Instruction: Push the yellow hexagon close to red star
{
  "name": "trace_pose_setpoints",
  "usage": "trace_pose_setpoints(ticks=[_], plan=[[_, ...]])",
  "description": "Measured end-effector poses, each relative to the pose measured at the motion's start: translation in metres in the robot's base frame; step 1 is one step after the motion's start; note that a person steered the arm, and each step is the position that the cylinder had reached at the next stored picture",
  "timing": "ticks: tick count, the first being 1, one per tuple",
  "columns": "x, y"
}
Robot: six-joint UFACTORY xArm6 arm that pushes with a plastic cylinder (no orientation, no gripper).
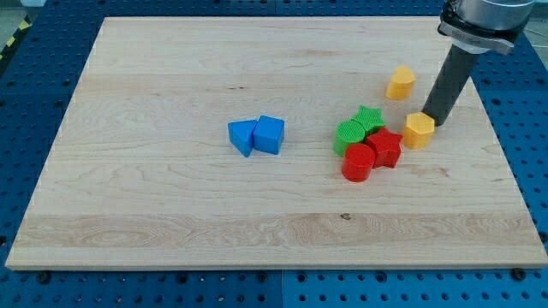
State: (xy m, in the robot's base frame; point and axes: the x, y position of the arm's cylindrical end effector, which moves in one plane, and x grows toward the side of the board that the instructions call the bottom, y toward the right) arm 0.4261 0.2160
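Red cylinder (358, 162) nearest; yellow hexagon (419, 130) sits just right of red star (384, 147), our tip (431, 119) touching it; nearly done. No jaws.

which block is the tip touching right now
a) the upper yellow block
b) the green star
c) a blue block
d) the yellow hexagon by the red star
d: my tip sits against the top right edge of the yellow hexagon, which lies just right of the red star; the other yellow block stands apart, higher in the view.
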Motion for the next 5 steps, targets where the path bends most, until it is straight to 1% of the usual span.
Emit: trace_pose_setpoints(ticks=[4, 5], plan=[[0.000, -0.018], [-0.001, 0.003]])
